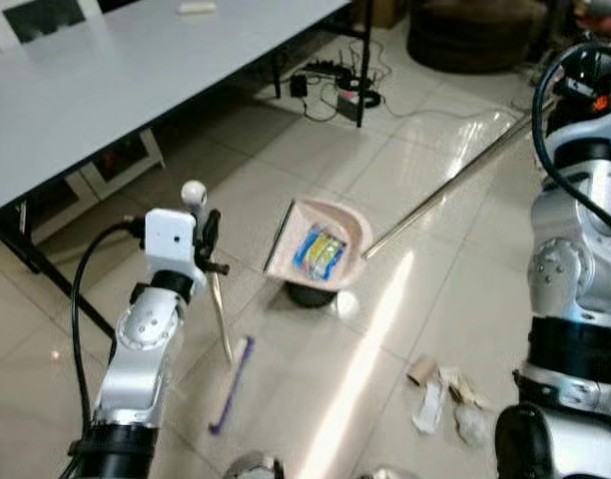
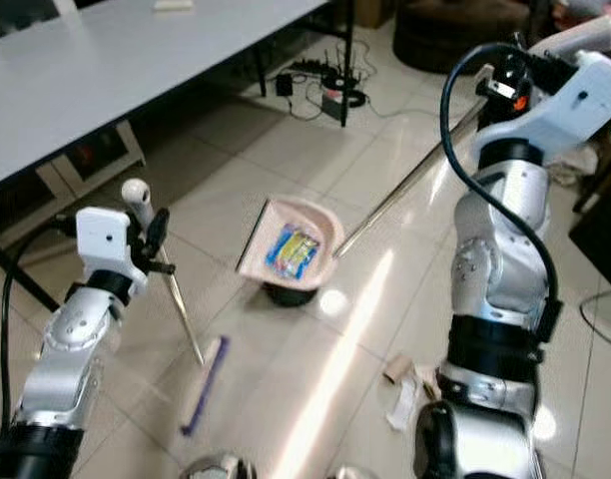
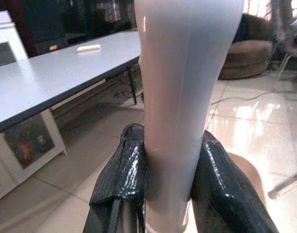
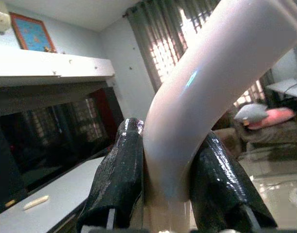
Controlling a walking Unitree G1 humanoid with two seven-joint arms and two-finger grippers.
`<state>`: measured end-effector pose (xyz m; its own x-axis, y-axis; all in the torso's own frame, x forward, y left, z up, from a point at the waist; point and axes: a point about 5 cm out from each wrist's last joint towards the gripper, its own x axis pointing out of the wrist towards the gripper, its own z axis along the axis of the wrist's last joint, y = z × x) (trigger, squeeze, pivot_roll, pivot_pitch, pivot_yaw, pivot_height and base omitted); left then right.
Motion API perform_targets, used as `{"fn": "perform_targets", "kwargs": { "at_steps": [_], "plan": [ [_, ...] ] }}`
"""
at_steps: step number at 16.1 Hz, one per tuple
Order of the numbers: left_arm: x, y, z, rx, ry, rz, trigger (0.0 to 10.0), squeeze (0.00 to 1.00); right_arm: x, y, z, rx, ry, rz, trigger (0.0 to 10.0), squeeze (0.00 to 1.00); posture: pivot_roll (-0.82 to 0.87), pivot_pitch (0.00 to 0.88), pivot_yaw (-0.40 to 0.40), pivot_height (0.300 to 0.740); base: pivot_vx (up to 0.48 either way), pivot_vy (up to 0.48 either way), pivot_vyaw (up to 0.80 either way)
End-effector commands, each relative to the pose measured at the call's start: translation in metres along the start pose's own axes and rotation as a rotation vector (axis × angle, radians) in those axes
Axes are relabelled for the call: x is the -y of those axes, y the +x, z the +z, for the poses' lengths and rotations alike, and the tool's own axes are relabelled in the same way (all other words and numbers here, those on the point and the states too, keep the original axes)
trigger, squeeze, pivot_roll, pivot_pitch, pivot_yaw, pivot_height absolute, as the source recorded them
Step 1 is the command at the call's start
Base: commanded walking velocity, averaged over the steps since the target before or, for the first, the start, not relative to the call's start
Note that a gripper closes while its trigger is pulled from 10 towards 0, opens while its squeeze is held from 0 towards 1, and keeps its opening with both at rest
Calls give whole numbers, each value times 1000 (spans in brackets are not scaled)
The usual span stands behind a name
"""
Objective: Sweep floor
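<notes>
The left gripper (image 3: 170, 184) was clamped on the broom handle (image 2: 176, 299), its brush head (image 2: 204, 384) on the tiled floor (image 1: 315, 150). The right gripper (image 4: 170, 194) gripped the dustpan handle (image 1: 455, 180); the dustpan (image 1: 320, 249), holding a wrapper (image 1: 320, 251), sat just beyond the brush head.

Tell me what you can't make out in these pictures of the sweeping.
- Broom head: blurred in both eye views, so its bristles can't be told.
- Packet in the dustpan: print too small to read.
- Scraps on the floor: too small and blurred to identify.
- Left claw: the broom handle it clamps hides the floor ahead in the left wrist view.
</notes>
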<state>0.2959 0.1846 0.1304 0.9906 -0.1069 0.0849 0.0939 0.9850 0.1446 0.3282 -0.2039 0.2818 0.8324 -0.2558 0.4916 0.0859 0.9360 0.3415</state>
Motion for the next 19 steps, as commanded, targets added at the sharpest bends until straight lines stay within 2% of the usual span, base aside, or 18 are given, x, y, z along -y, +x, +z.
{"fn": "perform_targets", "kwargs": {
  "at_steps": [1,10,13,19],
  "plan": [
    [-2,2,8,37,24,5,10000,0,-9,3,15,71,32,32,10000,0,21,70,57,740,446,0,0],
    [0,1,7,35,23,0,10000,0,-7,0,12,55,53,34,10000,0,21,73,58,740,445,0,0],
    [0,2,8,36,23,0,10000,0,-8,1,12,52,59,40,10000,0,21,76,59,740,445,0,-800],
    [-2,2,8,37,25,5,10000,0,-7,0,9,47,54,38,10000,0,22,75,58,740,446,0,0]
  ]
}}
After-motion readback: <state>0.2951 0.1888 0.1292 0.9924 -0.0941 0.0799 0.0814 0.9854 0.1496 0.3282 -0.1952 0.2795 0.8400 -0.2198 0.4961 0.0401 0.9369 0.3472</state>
